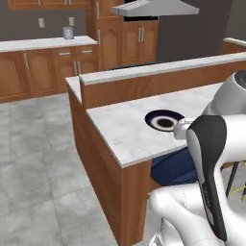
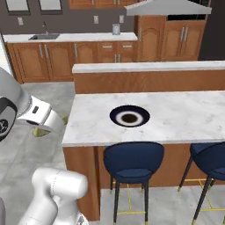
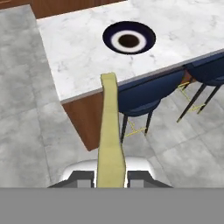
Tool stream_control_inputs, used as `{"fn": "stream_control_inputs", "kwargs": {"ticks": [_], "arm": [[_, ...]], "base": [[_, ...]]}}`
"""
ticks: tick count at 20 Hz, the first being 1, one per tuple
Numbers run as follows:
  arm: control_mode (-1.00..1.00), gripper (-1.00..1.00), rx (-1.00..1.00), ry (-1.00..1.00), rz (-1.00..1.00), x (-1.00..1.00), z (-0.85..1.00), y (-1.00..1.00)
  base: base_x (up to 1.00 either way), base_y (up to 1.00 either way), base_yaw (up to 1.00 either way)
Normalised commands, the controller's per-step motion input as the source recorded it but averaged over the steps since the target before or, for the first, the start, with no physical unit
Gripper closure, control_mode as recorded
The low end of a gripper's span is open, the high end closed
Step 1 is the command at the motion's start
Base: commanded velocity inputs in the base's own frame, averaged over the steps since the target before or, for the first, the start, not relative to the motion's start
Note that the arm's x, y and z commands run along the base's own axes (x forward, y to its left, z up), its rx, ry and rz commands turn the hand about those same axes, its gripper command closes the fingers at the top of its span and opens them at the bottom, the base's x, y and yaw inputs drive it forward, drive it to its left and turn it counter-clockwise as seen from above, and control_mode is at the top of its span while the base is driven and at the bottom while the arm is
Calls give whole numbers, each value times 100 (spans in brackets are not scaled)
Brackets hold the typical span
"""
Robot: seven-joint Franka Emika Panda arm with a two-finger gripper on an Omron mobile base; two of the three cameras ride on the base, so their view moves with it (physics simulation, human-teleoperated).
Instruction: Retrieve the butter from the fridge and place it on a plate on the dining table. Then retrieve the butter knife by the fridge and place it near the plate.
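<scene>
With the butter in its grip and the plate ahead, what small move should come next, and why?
Probably carry the butter forward over the dining table toward the plate. In the hand view the stick is clamped between the fingers and its far end only reaches the table's edge; the plate lies beyond it, with nothing on it.

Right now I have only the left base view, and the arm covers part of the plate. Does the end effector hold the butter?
Observer: Yes. In the hand view the end effector is shut on the butter, a yellowish stick that points away from the fingertips.
Operator: Is the plate free?
Observer: In the right base view the plate lies bare on the table, with nothing on it.
Operator: Is anything standing at the table edge there?
Observer: Yes, a blue stool stands directly in front of the plate.
</scene>
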Motion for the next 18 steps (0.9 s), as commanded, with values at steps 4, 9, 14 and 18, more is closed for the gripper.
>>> {"fn": "stream_control_inputs", "kwargs": {"ticks": [4,9,14,18], "arm": [[100,100,0,0,0,0,0,0],[100,100,0,0,0,0,0,0],[100,100,0,0,0,0,0,0],[100,100,0,0,0,0,0,0]], "base": [[19,-99,40],[2,-82,34],[30,-30,26],[22,0,6]]}}
